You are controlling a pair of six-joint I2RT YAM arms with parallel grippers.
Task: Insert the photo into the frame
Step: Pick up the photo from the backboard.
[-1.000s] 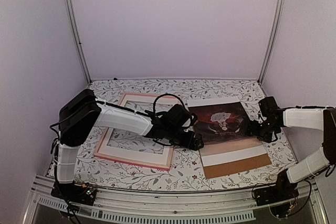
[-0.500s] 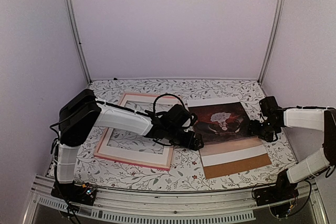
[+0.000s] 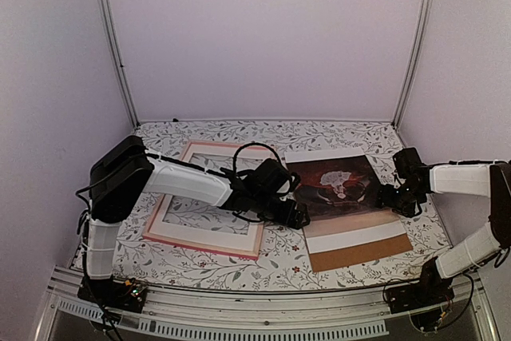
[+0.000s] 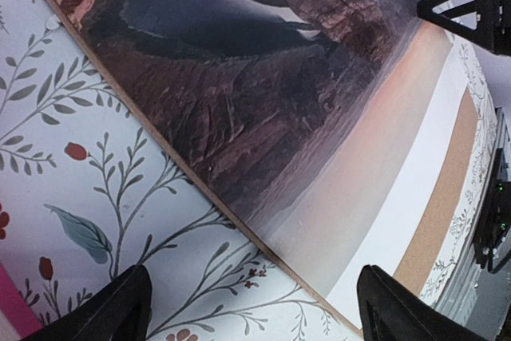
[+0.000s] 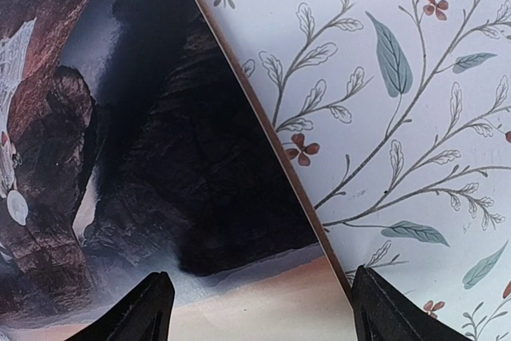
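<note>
The photo (image 3: 339, 186), a dark reddish canyon print with a small white figure, lies flat at centre right on a brown backing board (image 3: 359, 251). The pink-bordered frame (image 3: 206, 197) lies at the left with a white mat inside. My left gripper (image 3: 302, 219) is open and low at the photo's left edge; its jaws straddle that edge (image 4: 263, 237). My right gripper (image 3: 391, 200) is open and low at the photo's right edge; its jaws straddle that edge (image 5: 319, 233). Neither holds anything.
The table (image 3: 271, 265) has a floral-patterned cover. The enclosure's walls and metal posts (image 3: 415, 45) stand close at left, right and back. The left arm (image 3: 192, 181) lies across the frame.
The right gripper has shifted very slightly; the left arm and the photo have not visibly moved.
</note>
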